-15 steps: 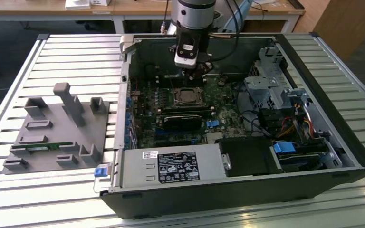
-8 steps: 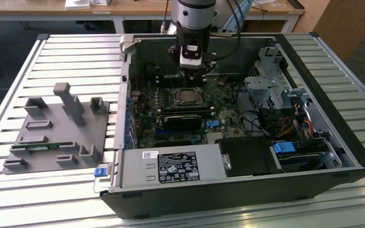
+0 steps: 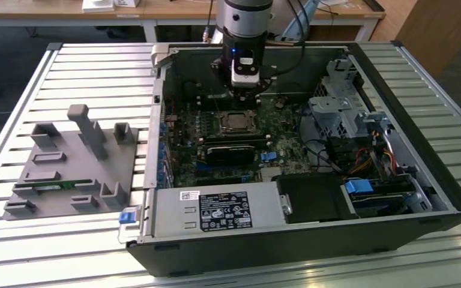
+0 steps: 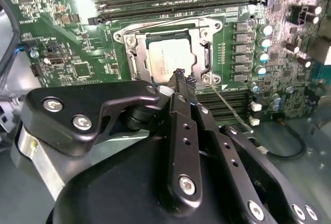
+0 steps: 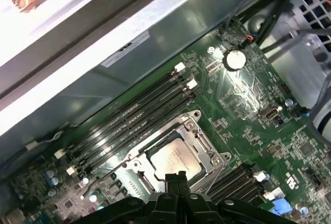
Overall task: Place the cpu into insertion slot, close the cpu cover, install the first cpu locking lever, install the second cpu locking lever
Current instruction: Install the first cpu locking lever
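The cpu (image 4: 170, 58) sits in the insertion slot (image 4: 206, 58), with the cpu cover (image 4: 170, 27) lying flat around it. This is just above the middle of the exterior view, inside the open computer case (image 3: 422, 180) on the bench (image 3: 94, 66). The hand (image 4: 179, 73) hangs at the slot's edge, fingers pressed together.

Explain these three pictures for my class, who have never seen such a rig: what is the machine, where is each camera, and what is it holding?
One robot arm reaches into an open computer case lying on a slatted table. The exterior view looks on from outside. Both wrist views come from cameras riding on the arm and look past its gripper. The fingers are shut, with nothing seen between them. The tips are beside the cpu cover, which lies closed over the cpu. A grey holder block stands beside the case.
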`<control>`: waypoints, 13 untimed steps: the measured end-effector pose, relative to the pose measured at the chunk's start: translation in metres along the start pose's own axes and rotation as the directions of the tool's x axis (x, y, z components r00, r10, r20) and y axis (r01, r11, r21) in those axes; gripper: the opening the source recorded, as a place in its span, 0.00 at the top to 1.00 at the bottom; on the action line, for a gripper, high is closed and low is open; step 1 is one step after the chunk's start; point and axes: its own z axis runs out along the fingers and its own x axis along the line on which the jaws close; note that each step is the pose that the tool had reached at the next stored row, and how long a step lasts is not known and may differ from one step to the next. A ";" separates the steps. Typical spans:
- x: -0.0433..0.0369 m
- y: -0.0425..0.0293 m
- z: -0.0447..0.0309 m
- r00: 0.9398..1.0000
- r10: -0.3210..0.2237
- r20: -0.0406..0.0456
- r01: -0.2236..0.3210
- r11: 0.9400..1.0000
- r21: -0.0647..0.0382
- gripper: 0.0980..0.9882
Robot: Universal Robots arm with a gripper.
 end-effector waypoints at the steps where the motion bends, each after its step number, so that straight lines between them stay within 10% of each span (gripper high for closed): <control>1: 0.0000 0.0000 0.0000 1.000 -0.013 0.000 0.013 1.000 0.000 0.99; 13: -0.0001 -0.0002 0.0000 0.991 -0.135 -0.001 0.135 0.991 0.000 0.99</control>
